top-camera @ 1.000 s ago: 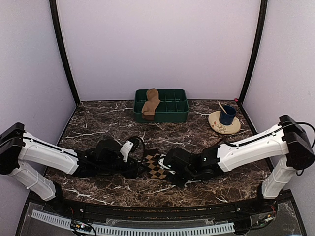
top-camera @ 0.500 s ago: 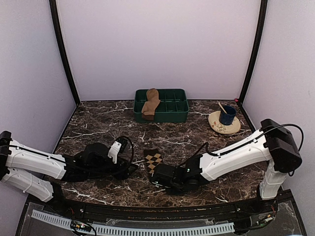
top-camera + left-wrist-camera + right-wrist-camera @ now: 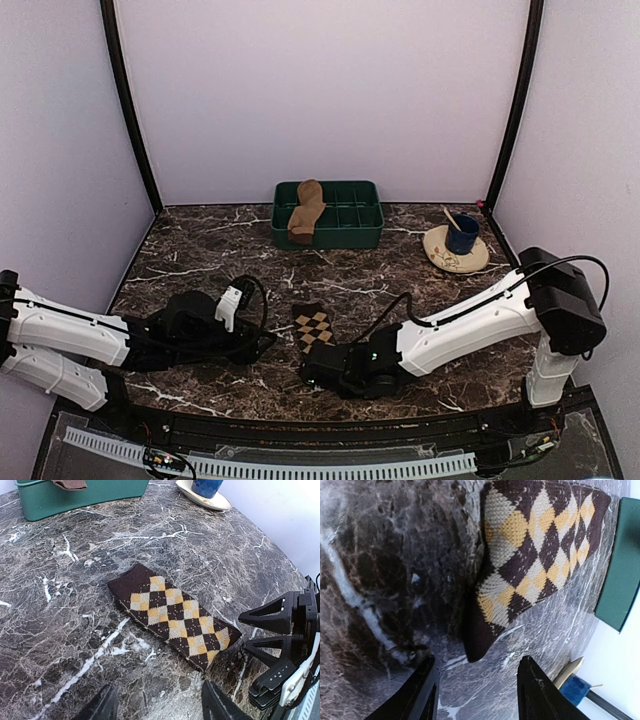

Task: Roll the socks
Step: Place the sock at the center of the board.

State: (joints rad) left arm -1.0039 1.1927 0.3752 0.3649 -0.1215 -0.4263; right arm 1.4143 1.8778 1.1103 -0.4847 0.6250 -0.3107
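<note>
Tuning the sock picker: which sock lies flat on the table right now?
The argyle sock, flat on the table near the front. The plain tan sock hangs over the edge of the green tray at the back.

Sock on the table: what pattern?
The sock is dark brown with tan and yellow argyle diamonds; clearest in left wrist view.

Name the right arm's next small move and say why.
Probably ease the right gripper forward so its open jaws straddle the near end of the argyle sock, which lies flat and unheld just ahead, ready to start the roll.
</note>
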